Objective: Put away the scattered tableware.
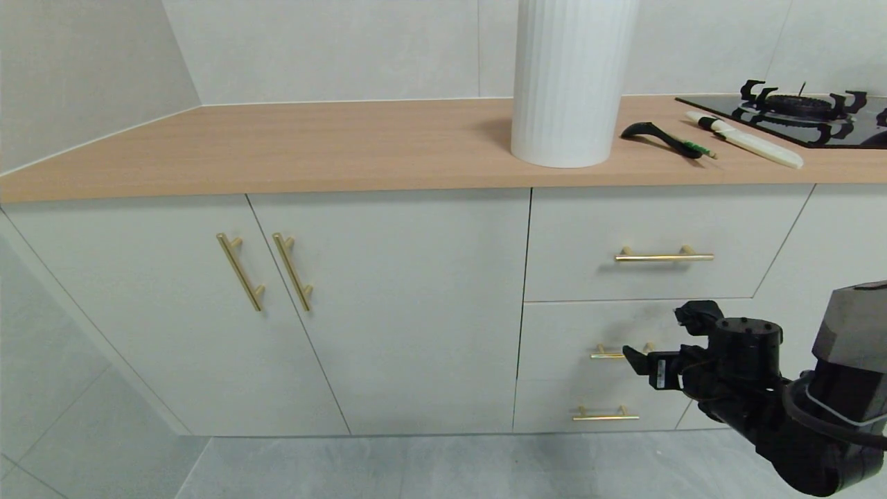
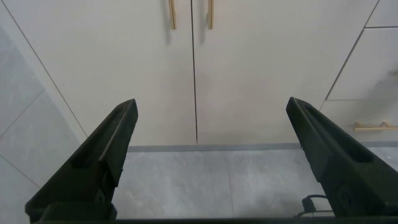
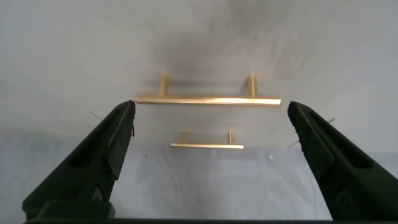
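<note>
Right gripper (image 1: 658, 338): black, jaws spread, nothing held. It hangs just before the middle drawer handle (image 3: 208, 99), a slim brass-coloured bar lying level, its long axis along the line from finger to finger (a wrist roll looks needed before closing across it). Bottom drawer handle (image 1: 605, 416) below, top drawer handle (image 1: 664, 257) above, same make.

Left gripper (image 2: 211, 109): jaws spread, nothing held, low before the matt cabinet doors (image 2: 249, 68), judged farther from the drawers.

Tableware: black spoon (image 1: 662, 138), glossy, green-ended handle; white long-bladed utensil (image 1: 748, 142). Both lie slanting at the right end of the wood-grain counter (image 1: 312, 149), between the ribbed white cylinder (image 1: 568, 83) and the gas hob (image 1: 797, 118).
</note>
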Tool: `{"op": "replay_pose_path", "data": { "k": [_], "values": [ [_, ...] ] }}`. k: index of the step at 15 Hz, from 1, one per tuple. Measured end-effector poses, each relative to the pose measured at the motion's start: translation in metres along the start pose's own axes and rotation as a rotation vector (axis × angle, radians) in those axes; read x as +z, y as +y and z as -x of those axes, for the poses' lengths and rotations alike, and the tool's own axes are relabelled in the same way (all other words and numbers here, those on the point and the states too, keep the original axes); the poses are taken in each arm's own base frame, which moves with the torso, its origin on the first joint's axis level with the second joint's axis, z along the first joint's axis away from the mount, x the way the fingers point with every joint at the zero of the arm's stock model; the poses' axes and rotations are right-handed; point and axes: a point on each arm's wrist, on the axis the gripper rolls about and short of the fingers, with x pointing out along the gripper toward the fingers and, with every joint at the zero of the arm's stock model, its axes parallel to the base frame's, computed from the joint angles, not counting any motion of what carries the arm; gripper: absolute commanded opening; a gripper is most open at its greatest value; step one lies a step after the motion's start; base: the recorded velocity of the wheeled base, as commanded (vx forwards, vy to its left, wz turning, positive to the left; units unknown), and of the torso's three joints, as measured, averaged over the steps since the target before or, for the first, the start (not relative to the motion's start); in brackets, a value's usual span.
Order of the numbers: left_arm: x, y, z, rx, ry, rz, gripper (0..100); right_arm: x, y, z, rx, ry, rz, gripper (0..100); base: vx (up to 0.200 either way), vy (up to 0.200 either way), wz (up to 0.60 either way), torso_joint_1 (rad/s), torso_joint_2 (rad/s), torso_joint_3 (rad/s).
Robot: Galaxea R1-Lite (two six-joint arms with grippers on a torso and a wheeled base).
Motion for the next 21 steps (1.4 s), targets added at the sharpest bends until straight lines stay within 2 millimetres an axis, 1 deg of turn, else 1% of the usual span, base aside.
{"op": "replay_pose_path", "data": {
  "k": [3,5,7,9,11,13,16,21],
  "values": [
    [0.0,0.0,0.0,0.0,0.0,0.0,100,-0.004,0.003,-0.019,-0.005,0.051,0.01,100,0.0,0.0,0.0,0.0,0.0,0.0],
    [0.0,0.0,0.0,0.0,0.0,0.0,100,0.003,0.006,-0.034,-0.012,0.099,0.017,100,0.0,0.0,0.0,0.0,0.0,0.0],
    [0.0,0.0,0.0,0.0,0.0,0.0,100,0.01,0.006,-0.041,-0.014,0.075,0.011,100,0.0,0.0,0.0,0.0,0.0,0.0],
    [0.0,0.0,0.0,0.0,0.0,0.0,100,0.012,0.003,-0.047,-0.034,0.062,0.005,100,0.0,0.0,0.0,0.0,0.0,0.0],
    [0.0,0.0,0.0,0.0,0.0,0.0,100,0.016,-0.006,-0.057,-0.091,0.043,-0.006,100,0.0,0.0,0.0,0.0,0.0,0.0],
    [0.0,0.0,0.0,0.0,0.0,0.0,100,0.013,-0.01,-0.062,-0.108,0.047,-0.011,100,0.0,0.0,0.0,0.0,0.0,0.0],
    [0.0,0.0,0.0,0.0,0.0,0.0,100,0.007,-0.011,-0.068,-0.112,0.059,-0.008,100,0.0,0.0,0.0,0.0,0.0,0.0],
    [0.0,0.0,0.0,0.001,0.0,0.0,100,-0.008,-0.01,-0.078,-0.115,0.095,-0.001,100,0.0,0.0,0.0,0.0,0.0,0.0]
  ]
}}
